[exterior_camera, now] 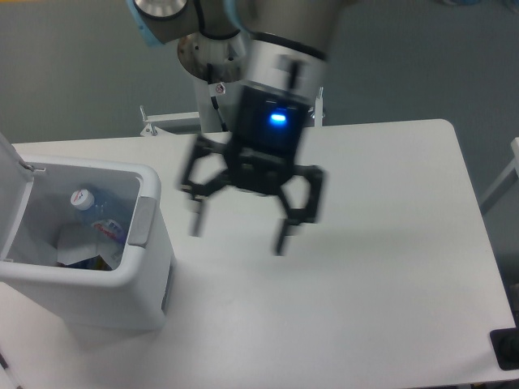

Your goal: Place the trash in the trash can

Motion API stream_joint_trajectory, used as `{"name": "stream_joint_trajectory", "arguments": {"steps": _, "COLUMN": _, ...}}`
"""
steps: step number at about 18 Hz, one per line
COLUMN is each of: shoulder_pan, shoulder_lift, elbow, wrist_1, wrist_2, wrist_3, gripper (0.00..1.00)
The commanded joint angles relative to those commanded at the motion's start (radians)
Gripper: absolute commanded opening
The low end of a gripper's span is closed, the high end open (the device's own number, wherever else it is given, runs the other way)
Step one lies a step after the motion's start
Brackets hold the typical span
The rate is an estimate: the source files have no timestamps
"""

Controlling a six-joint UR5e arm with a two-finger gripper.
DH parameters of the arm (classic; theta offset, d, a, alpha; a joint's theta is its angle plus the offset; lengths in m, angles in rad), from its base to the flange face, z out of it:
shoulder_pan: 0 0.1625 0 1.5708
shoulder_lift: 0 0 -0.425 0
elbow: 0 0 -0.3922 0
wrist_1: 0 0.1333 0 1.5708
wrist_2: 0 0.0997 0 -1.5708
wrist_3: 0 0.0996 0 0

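Smooth white plastic trash can (97,284), clear plastic bottle (97,217), matt table (381,267)

Bottle in the trash can
The bottle (96,217) lies inside the trash can (97,285); right of it hangs the gripper (238,235), jaws spread, empty.

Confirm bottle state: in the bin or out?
In. The bottle lies inside the open trash can, white cap up; the end effector is open, empty.

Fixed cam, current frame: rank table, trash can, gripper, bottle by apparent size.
1. table
2. trash can
3. gripper, open. It looks almost as big as the can, but it is blurred and may sit closer to the camera, so ranks 2 and 3 are unsure.
4. bottle, partly hidden inside the can.
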Motion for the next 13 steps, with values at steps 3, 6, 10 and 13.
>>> {"name": "stream_joint_trajectory", "arguments": {"steps": 3, "shoulder_pan": 0.051, "shoulder_lift": -0.009, "elbow": -0.045, "wrist_1": -0.002, "wrist_2": 0.005, "wrist_3": 0.109, "gripper": 1.00}}
{"name": "stream_joint_trajectory", "arguments": {"steps": 6, "shoulder_pan": 0.086, "shoulder_lift": -0.037, "elbow": -0.048, "wrist_1": -0.009, "wrist_2": 0.006, "wrist_3": 0.155, "gripper": 1.00}}
{"name": "stream_joint_trajectory", "arguments": {"steps": 10, "shoulder_pan": 0.111, "shoulder_lift": -0.067, "elbow": -0.023, "wrist_1": -0.070, "wrist_2": 0.110, "wrist_3": 0.226, "gripper": 1.00}}
{"name": "stream_joint_trajectory", "arguments": {"steps": 13, "shoulder_pan": 0.105, "shoulder_lift": -0.072, "elbow": -0.028, "wrist_1": -0.144, "wrist_2": 0.262, "wrist_3": 0.362, "gripper": 1.00}}
